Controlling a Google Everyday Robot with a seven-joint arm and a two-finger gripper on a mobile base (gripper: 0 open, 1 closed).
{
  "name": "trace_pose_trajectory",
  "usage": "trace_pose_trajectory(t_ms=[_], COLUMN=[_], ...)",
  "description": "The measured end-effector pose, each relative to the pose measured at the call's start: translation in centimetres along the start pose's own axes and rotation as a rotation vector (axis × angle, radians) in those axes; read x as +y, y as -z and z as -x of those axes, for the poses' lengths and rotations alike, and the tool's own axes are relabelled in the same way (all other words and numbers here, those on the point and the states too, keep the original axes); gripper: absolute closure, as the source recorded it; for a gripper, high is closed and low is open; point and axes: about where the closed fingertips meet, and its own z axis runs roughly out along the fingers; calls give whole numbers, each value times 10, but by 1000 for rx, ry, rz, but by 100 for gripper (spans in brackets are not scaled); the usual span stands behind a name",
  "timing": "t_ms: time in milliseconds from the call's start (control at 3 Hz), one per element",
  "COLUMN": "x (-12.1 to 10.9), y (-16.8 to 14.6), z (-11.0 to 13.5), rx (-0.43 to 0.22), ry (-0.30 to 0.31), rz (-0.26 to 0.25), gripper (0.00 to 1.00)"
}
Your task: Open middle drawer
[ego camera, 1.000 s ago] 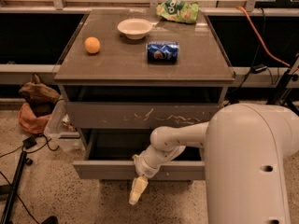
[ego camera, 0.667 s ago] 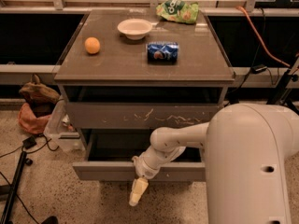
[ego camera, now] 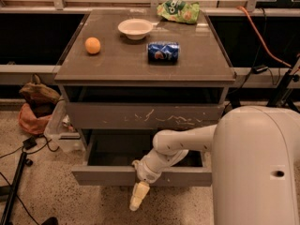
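Camera view matches a second ago: my end effector [ego camera: 139, 197] hangs just below the front of the middle drawer [ego camera: 101, 175], spread wide open. That drawer sits pulled out toward me, long axis left-right, under the scratched drawer [ego camera: 117, 116]. Farther, the bench [ego camera: 117, 69] holds an orange [ego camera: 93, 45], can [ego camera: 163, 51] and bowl [ego camera: 135, 28].

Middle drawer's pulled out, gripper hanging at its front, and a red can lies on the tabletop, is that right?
Not quite. The camera view shows the can on the tabletop is blue, not red. The middle drawer is pulled out, and the gripper hangs low at its front.
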Motion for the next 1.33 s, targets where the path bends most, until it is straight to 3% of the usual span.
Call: trace_pose_trajectory(t_ms=[333,1000,1333], x=[15,18,30], y=[-6,-7,-9], z=[5,6,2], rx=[-49,-50,-49], ry=[-14,-16,-36], rz=[-2,11,28], gripper=[0,0,0])
